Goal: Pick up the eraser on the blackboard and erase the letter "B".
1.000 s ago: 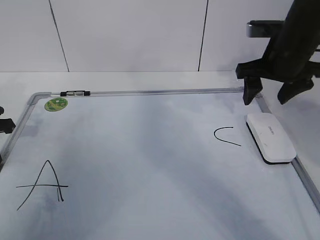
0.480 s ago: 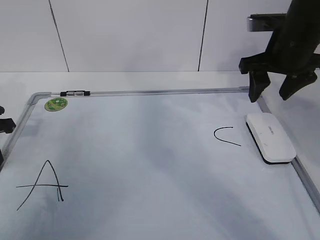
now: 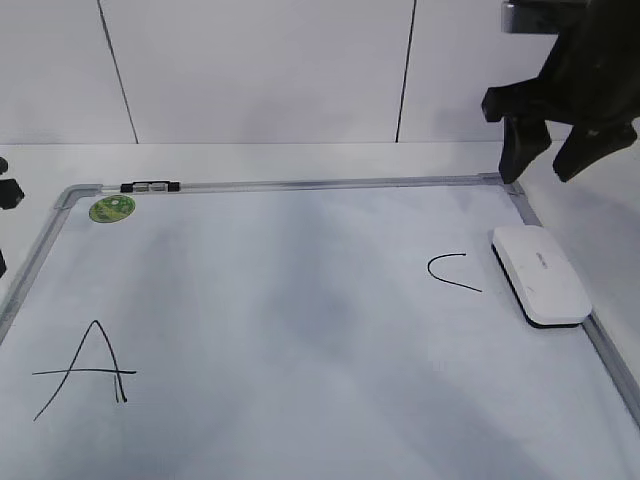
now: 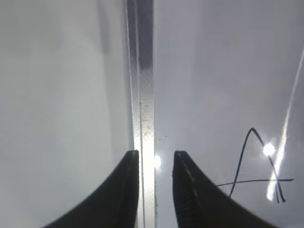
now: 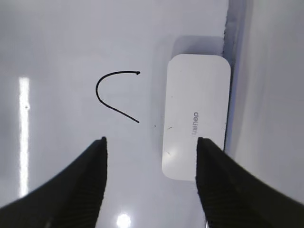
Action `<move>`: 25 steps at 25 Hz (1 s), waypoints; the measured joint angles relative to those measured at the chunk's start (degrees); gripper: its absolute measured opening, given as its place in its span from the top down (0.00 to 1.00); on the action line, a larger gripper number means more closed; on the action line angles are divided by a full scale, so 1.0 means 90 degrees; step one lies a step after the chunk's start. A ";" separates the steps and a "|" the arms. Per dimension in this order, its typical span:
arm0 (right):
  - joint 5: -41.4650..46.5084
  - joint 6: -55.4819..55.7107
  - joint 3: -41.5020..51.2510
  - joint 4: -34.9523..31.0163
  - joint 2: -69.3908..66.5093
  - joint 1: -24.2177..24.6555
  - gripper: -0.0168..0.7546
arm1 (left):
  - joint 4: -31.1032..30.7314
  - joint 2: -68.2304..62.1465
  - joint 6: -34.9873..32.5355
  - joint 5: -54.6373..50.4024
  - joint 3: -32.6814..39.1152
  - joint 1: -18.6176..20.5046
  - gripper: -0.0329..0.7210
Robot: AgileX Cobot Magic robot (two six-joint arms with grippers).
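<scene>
Eraser [image 3: 540,274] is seen flat on blackboard [image 3: 300,300] by the right frame edge, beside the "C" [image 3: 452,270] – not held. Right tool [image 3: 550,160] is hung above the board's far right corner, jaws spread, empty. Left tool [image 4: 156,164] is held over the left frame rail, jaws narrowly apart, empty. "A" [image 3: 85,370] is seen near-left.
</scene>
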State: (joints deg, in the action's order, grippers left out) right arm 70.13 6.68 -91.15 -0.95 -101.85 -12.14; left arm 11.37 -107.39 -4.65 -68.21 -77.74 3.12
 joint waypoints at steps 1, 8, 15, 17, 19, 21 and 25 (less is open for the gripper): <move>0.0003 -0.0015 0.0000 0.0000 0.0117 0.0000 0.40 | -0.0012 0.0000 0.0000 -0.0016 -0.0071 0.0000 0.70; 0.0014 -0.0055 0.0000 -0.0061 0.0817 0.0000 0.40 | -0.0013 0.0270 0.0000 -0.0072 -0.0128 0.0000 0.70; 0.0076 -0.0086 0.0689 -0.0022 0.2073 0.0000 0.40 | -0.0222 0.1519 0.0000 -0.0146 0.0632 0.0000 0.70; 0.0106 -0.0141 0.0969 0.0106 0.2397 0.0000 0.40 | -0.0248 0.1909 0.0000 -0.0164 0.0892 0.0000 0.70; 0.0126 -0.0248 0.1330 0.0182 0.2794 0.0000 0.40 | -0.0263 0.2245 0.0000 -0.0163 0.1095 0.0000 0.69; 0.0153 -0.0477 0.1704 0.0320 0.3225 0.0000 0.40 | -0.0265 0.2619 0.0000 -0.0163 0.1287 0.0000 0.69; 0.0163 -0.0780 0.2340 0.0470 0.3979 0.0000 0.40 | -0.0243 0.3462 0.0000 -0.0163 0.1705 0.0000 0.69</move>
State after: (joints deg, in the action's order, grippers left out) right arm 71.60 -0.34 -70.09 3.28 -66.04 -12.14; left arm 9.18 -76.23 -4.65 -69.68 -62.39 3.12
